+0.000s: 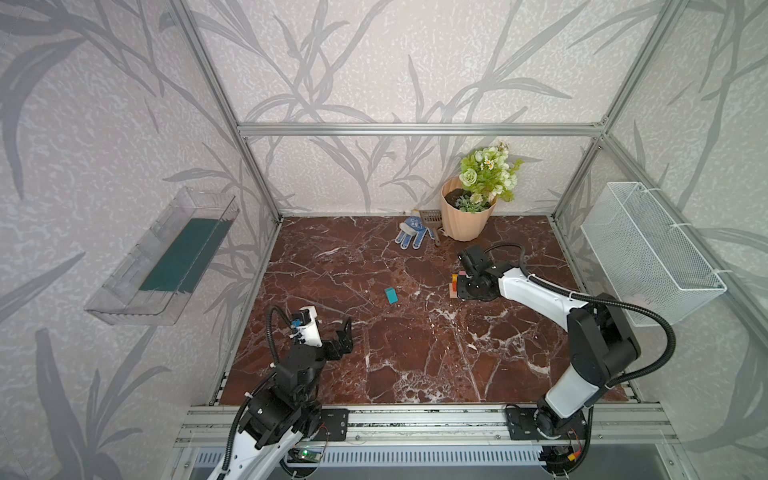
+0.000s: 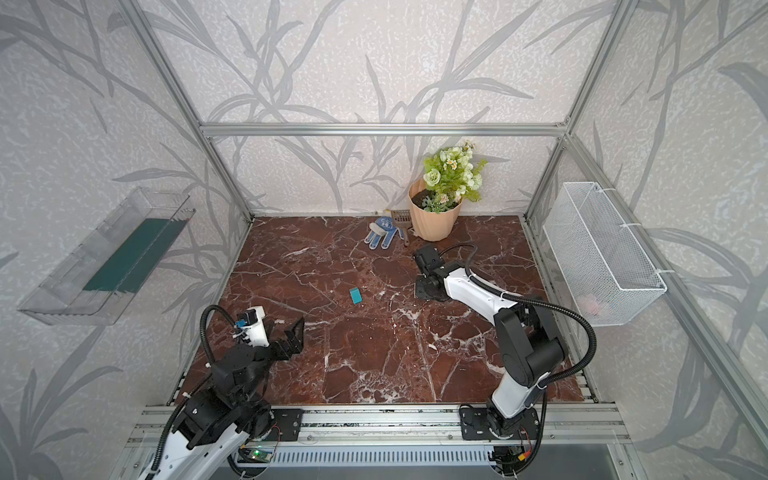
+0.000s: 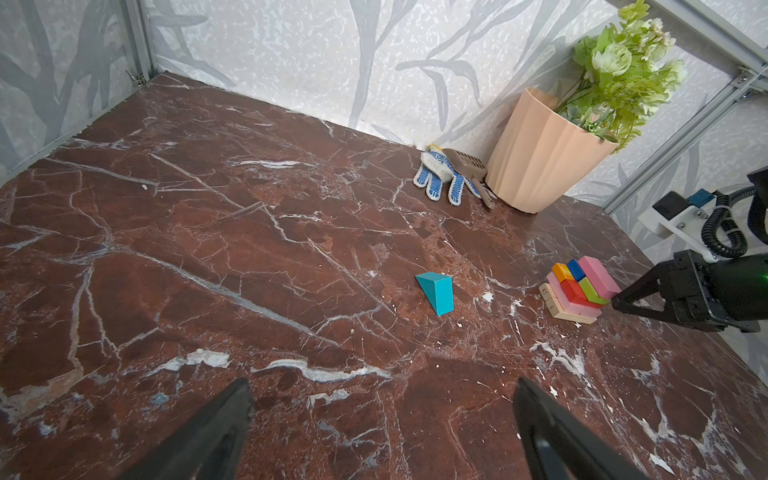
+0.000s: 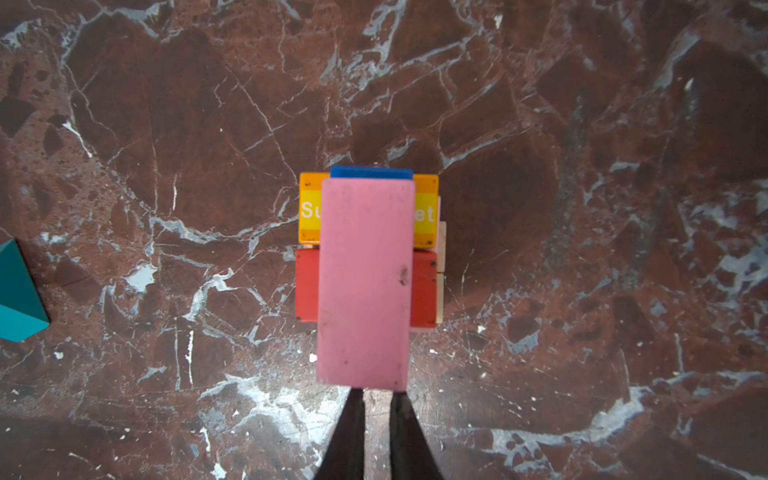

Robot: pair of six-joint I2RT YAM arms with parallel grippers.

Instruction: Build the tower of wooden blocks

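The tower [image 3: 577, 289], how does it look? — Ana

A short stack in layers. Two tan blocks [image 3: 549, 297] with printed numerals lie side by side at the bottom, with a flat pink layer [image 3: 584, 308] over them. Above that an orange block [image 4: 309, 208] with white lettering sits beside a red block [image 4: 306, 284]. Then come a blue cube [image 3: 575, 270] and a lime green block [image 3: 592, 289], and one long top pink block [image 4: 365, 282] caps it. — Ben

Where does it stand? — Ana

In a top view it stands on the right-hand part of the worktop [image 1: 415, 353]. It is on the near side of the peach flowerpot [image 1: 463, 220] and much shorter than it. A wedge-shaped teal block [image 1: 391, 295] lies alone near the middle, well apart. — Ben

Which way does the cap run? — Ana

In the right wrist view its long axis lines up with the fingers [image 4: 353, 415] of the right end effector [image 4: 376, 395], one short end just beside their tips. The orange and red blocks lie across it and stick out on both sides. The blue cube shows only past its far end. — Ben

And the end effectors? — Ana

The right one has its fingers drawn close together with nothing between them, tips at the cap's near end. Whether they touch it I cannot tell. The left end effector [image 3: 382, 384] is spread wide and empty, hovering over bare worktop near the front left. — Ben
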